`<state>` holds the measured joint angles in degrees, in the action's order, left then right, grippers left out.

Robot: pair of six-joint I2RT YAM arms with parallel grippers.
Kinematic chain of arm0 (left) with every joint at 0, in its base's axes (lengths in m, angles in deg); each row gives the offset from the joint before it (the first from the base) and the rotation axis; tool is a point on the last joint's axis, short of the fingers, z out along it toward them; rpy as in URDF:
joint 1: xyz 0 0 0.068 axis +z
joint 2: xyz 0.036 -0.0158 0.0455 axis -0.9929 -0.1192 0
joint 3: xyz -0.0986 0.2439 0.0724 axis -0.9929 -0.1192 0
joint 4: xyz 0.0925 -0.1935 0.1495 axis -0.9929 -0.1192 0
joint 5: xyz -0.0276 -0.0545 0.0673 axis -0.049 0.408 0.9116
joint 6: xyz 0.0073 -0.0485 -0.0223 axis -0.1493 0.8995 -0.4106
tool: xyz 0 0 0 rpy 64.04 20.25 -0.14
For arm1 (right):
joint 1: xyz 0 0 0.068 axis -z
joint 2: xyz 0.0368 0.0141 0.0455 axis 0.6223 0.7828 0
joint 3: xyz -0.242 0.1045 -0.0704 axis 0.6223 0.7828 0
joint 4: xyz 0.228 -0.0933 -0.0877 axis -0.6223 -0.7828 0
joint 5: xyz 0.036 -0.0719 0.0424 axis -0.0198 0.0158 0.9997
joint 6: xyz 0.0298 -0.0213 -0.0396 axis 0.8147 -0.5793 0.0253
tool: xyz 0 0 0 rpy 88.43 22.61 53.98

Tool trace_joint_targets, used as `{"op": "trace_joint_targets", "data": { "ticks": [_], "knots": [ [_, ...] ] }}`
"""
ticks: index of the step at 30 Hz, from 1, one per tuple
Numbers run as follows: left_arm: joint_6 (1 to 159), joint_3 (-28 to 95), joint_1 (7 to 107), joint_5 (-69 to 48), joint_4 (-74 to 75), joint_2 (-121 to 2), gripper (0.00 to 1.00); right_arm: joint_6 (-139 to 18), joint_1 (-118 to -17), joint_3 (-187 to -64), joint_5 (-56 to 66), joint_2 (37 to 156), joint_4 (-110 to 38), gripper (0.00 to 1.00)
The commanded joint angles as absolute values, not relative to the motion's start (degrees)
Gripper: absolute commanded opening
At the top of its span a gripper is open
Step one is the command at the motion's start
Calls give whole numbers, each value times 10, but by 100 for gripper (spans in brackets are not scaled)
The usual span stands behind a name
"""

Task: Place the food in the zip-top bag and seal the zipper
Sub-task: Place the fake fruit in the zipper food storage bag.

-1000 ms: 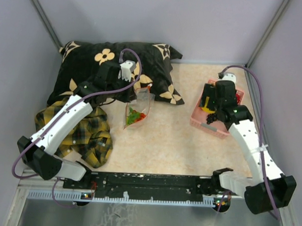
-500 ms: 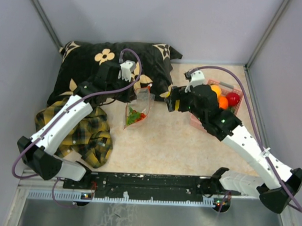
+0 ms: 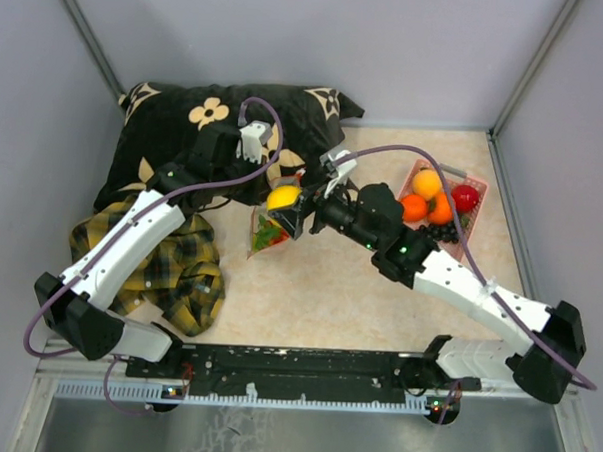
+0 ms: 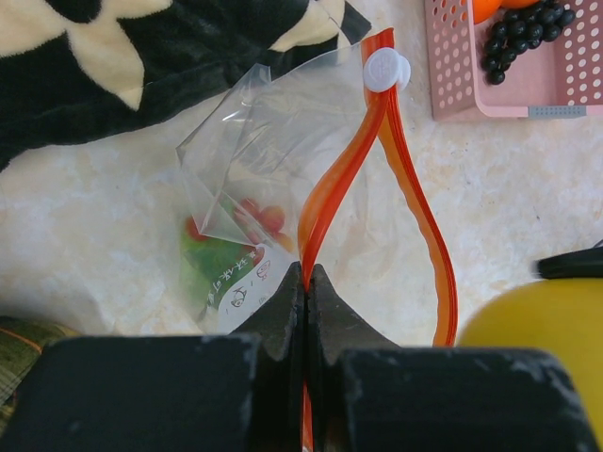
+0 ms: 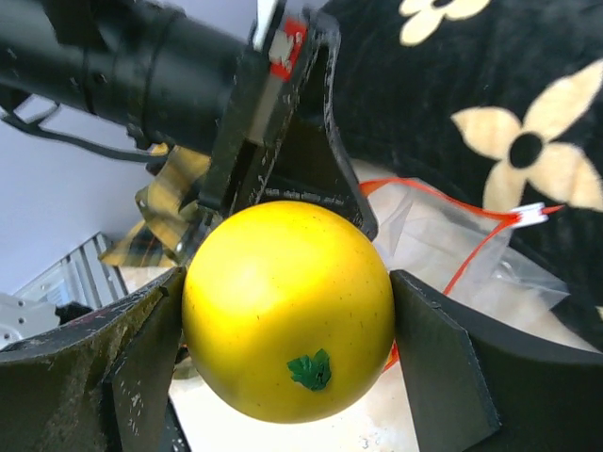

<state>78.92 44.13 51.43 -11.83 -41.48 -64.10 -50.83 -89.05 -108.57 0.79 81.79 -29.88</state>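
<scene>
1. Jaws of the left gripper [image 4: 306,275] are clenched on the zipper [image 4: 341,179], holding the zip-top bag [image 4: 247,160] agape
2. The right gripper [image 5: 287,325] grasps the yellow lemon [image 5: 283,282] just above the bag's mouth
3. A green piece [image 4: 200,268] lies inside the bag
4. At the bag's 3 o'clock, the pink basket [image 3: 481,182] holds oranges [image 3: 415,207], apple [image 3: 465,197] and grapes [image 3: 443,232]

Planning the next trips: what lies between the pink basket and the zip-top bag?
Left wrist view: the table between bag and pink basket is bare. Top view: the right arm crosses above it, right gripper holding the lemon.
</scene>
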Motion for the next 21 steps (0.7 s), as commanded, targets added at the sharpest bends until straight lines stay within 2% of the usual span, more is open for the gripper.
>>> {"op": "trace_joint_targets", "data": {
  "ticks": [1,8,13,21],
  "knots": [
    [785,437,517,-131,-399,-627,0,-513,-896,-1047,59,843,-145,55],
    [786,436,518,-134,-398,-624,0,-522,-897,-998,32,877,-86,59],
    [786,436,518,-140,-396,-622,0,-540,-896,-998,-26,893,-118,65],
    [787,435,518,-149,-394,-621,0,-556,-897,-1036,-33,924,-168,71]
  ]
}}
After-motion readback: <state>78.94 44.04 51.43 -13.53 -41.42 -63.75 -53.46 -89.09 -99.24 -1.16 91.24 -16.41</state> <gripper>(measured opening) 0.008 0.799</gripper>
